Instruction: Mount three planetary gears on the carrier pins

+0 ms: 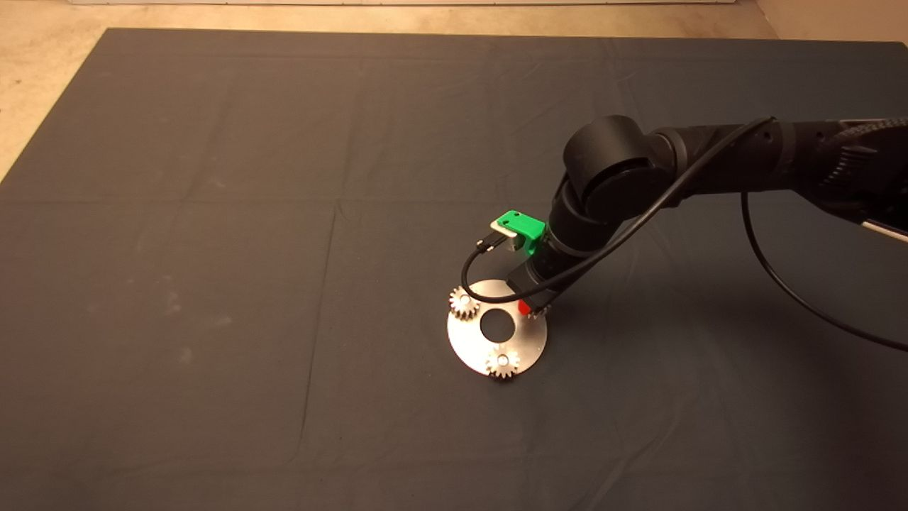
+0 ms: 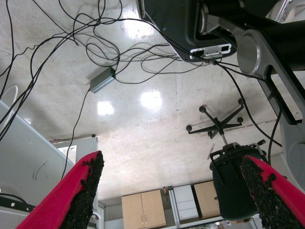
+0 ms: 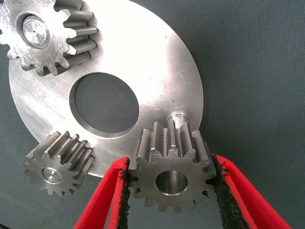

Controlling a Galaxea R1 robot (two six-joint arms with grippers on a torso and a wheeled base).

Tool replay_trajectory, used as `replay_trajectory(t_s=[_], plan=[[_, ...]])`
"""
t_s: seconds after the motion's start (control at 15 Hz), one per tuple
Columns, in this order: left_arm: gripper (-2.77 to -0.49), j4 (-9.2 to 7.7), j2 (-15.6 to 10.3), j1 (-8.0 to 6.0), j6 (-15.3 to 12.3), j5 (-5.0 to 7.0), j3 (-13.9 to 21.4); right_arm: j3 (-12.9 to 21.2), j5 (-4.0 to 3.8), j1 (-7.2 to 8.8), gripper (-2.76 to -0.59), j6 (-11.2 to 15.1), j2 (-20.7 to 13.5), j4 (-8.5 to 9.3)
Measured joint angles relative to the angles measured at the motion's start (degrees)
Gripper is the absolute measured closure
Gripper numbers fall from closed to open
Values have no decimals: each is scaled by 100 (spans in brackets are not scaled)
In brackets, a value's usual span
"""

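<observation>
Steel third gear [image 3: 172, 174] in right gripper [image 3: 169, 191], beside bare pin [image 3: 178, 116], disc [image 3: 162, 67]

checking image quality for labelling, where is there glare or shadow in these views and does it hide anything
Head view: the right arm's shadow falls on the mat to its right; the disc shines, and the right end effector is mostly hidden under the wrist. Right wrist view: the disc is bright but the held gear and free pin are clear. Left wrist view: glare patches on the floor.
</observation>
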Motion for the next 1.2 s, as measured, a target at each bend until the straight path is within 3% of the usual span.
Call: replay_trajectory(t_s=[1.2], plan=[[-204, 0, -199, 0, 129, 0, 0, 9, -18, 48, -104, -4, 87, -278]])
